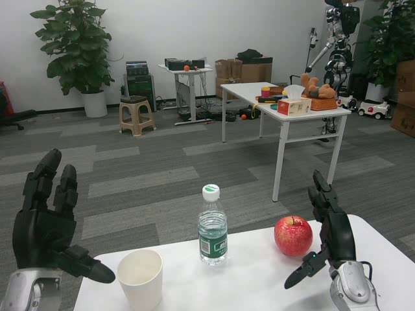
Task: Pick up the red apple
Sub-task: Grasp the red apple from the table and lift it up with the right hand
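white table (259, 285), paper cup (140, 277), water bottle (212, 227), red apple (293, 236)

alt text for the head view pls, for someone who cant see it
A red apple sits on a white table, with the robot's open right hand just beside it, not touching. A water bottle and a paper cup stand to the apple's left, and the open left hand is raised at the table's left edge.

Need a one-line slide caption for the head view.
Right hand open beside the red apple on the white table; water bottle and paper cup left of it, left hand raised open.
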Tool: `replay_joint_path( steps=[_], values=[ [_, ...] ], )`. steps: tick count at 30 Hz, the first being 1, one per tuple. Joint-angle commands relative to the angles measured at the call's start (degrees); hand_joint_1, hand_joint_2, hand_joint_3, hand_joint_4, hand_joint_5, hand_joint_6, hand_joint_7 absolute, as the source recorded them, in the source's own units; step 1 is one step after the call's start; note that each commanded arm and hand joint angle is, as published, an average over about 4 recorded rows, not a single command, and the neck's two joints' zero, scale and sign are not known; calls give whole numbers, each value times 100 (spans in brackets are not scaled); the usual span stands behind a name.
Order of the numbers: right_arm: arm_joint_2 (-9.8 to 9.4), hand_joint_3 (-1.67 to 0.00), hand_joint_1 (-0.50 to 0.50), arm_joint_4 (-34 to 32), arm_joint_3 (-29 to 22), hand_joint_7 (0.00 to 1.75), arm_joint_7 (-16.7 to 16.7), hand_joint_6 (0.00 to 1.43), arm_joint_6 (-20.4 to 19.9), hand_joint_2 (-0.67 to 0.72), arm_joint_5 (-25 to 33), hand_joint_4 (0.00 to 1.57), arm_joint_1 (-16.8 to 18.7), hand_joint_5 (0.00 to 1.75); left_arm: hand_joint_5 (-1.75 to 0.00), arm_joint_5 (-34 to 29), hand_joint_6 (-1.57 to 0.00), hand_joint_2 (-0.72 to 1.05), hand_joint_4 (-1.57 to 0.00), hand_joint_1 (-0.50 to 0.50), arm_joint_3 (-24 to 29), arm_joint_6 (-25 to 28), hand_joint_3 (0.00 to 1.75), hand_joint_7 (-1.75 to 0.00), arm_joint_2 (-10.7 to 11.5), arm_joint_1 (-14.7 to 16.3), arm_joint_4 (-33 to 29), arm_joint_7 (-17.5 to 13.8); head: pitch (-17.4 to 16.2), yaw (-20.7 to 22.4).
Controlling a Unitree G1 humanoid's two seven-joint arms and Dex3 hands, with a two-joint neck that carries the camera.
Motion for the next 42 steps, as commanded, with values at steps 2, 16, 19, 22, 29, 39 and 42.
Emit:
replay_joint_path(
  steps=[2, 16, 19, 22, 29, 39, 42],
  values=[
    [-105, 0, -44, 414, -113, 0, 81, 0, 19, 66, 29, 0, -172, 0, 0, -22, 0, -55, 0, -43, 0, -52, 9, -42, 6, 87, -40, -14, 20, -105],
    [-228, 0, -44, 2227, -137, 2, 228, 0, 37, 71, 12, 0, -945, 0, 0, -13, 0, -46, 0, -43, 2, -54, 4, -42, -27, 78, 12, -14, 105, -176],
    [-263, 0, -45, 2701, -98, 0, 321, 0, 118, 69, 5, 0, -1191, 0, 0, -13, 0, -46, 0, -43, 2, -69, 4, -42, -38, 81, -1, -14, 148, -126],
    [-281, 0, -44, 3011, -30, 0, 463, 0, 274, 72, -10, 0, -1358, 0, 0, -13, 0, -46, 0, -43, 9, -78, 9, -42, -43, 87, -1, -14, 214, -79],
    [-233, 0, -45, 3437, 107, 0, 527, 0, 412, 72, -15, 0, -1595, 0, 0, -19, 0, -46, 0, -43, -15, -78, 0, -42, -43, 89, 14, -14, 139, -254],
    [-87, 0, -46, 4149, 351, 0, 310, 0, 579, 72, -30, 0, -2011, 0, 0, -28, 0, -46, 0, -43, -97, -78, 4, -42, -16, 41, 34, -14, 117, -415],
    [-61, 0, -46, 4259, 441, 0, 261, 0, 630, 69, -32, 0, -2096, 0, 0, -30, 0, -46, 0, -43, -114, -78, 2, -42, -16, 35, 52, -14, 103, -445]
  ],
)
